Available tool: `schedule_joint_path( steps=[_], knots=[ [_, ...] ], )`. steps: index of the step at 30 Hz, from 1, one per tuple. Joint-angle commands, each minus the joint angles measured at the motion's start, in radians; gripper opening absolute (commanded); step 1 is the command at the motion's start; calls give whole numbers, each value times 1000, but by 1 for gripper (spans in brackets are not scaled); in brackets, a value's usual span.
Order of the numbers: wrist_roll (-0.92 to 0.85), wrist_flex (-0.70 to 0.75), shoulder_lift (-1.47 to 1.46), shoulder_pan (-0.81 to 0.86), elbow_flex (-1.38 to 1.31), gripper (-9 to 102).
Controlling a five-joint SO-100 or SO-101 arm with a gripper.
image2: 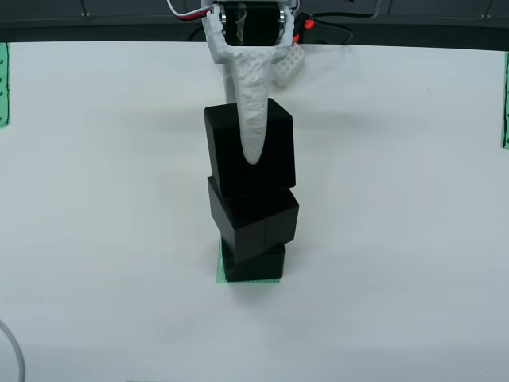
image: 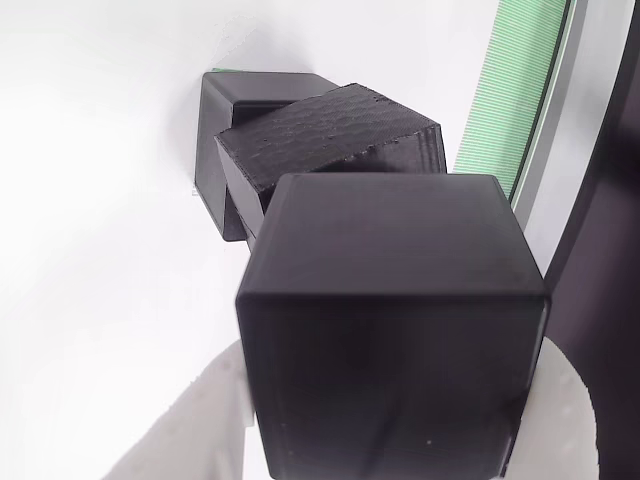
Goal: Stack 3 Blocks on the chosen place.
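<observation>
Three black blocks stand in a column in the view from the front. The bottom block (image2: 254,264) sits on the green-striped chosen place (image2: 221,277). The middle block (image2: 254,219) lies twisted on it, its rough face (image: 320,135) upward in the view that rides on the gripper. My gripper (image2: 251,145) is shut on the top block (image2: 274,135), with one white finger (image2: 252,119) down its front face. That block (image: 390,320) sits close between the fingers (image: 195,425). Whether it rests on the middle block or hangs just above, I cannot tell.
Green striped strips lie at the left edge (image2: 2,83) and right edge (image2: 505,99) of the white table; one appears beside a grey-framed dark panel (image: 600,200). A white part (image2: 290,68) lies behind the arm. A grey cable (image2: 12,354) curves at the front left.
</observation>
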Motion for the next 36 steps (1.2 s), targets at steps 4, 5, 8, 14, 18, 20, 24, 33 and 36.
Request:
schedule_joint_path(
  steps=[4, 5, 8, 14, 18, 20, 24, 33, 36],
  knots=[
    [2, -2, -17, 17, -44, 21],
    [-2, -2, -17, 17, -44, 21],
    [-5, -2, -25, 23, -44, 21],
    [-9, -2, -48, 49, -40, 23],
    [-11, -2, -55, 58, -37, 27],
    [-11, -2, -60, 58, -37, 27],
    [-11, -2, -60, 54, -28, 29],
    [-20, -2, -60, 49, -12, 36],
    [-23, -2, -63, 49, -11, 37]
  ],
)
